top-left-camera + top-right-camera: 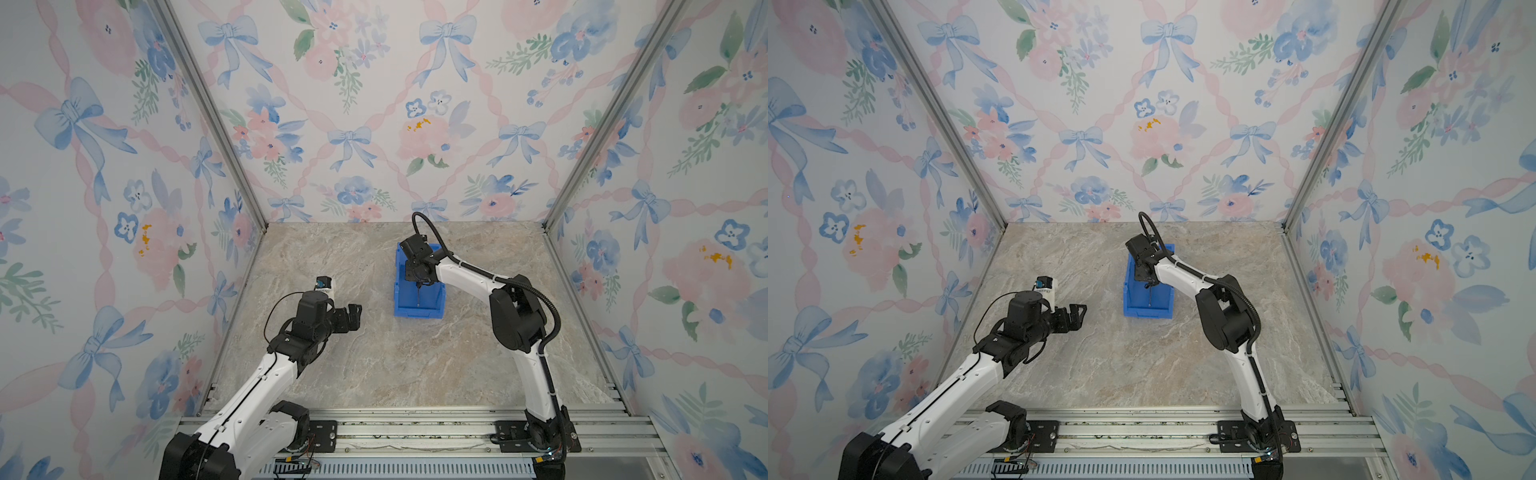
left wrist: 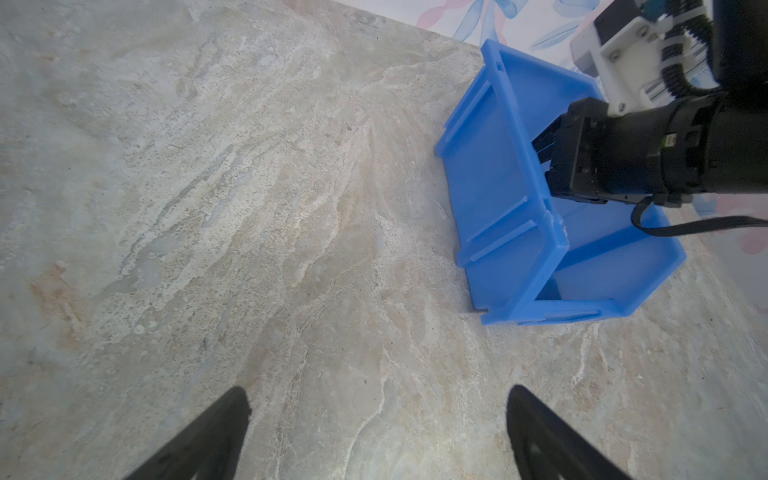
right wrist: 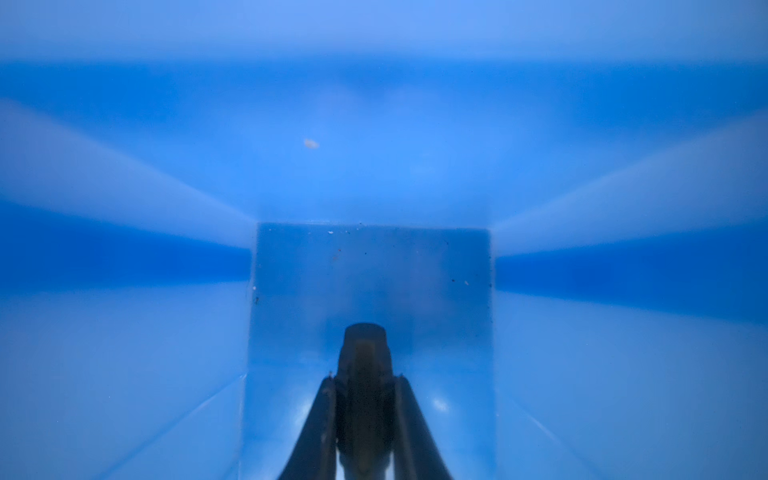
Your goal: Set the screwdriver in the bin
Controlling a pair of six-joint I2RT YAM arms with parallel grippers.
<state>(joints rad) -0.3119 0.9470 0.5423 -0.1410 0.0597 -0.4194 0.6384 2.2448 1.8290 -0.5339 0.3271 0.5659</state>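
beige marble table (image 1: 415,365) under the left gripper (image 1: 356,318), bow-and-flower wallpaper (image 1: 374,104) beyond it, metal rails (image 1: 415,430) back behind it

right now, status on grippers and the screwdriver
Right gripper shut on small black-handled silver-shaft screwdriver, inside bright blue rectangular plastic bin. Left gripper open, empty. Nothing in the way.

bin (image 2: 490,187): showing smooth blue plastic, faintly glossy | screwdriver (image 1: 418,296): thin metal shaft glinting, handle looking dark and matt | table (image 1: 374,353): looking like matt veined stone | rail (image 1: 415,432), lower frame: showing ribbed bare metal | left end effector (image 2: 378,392): looking like matt black plastic
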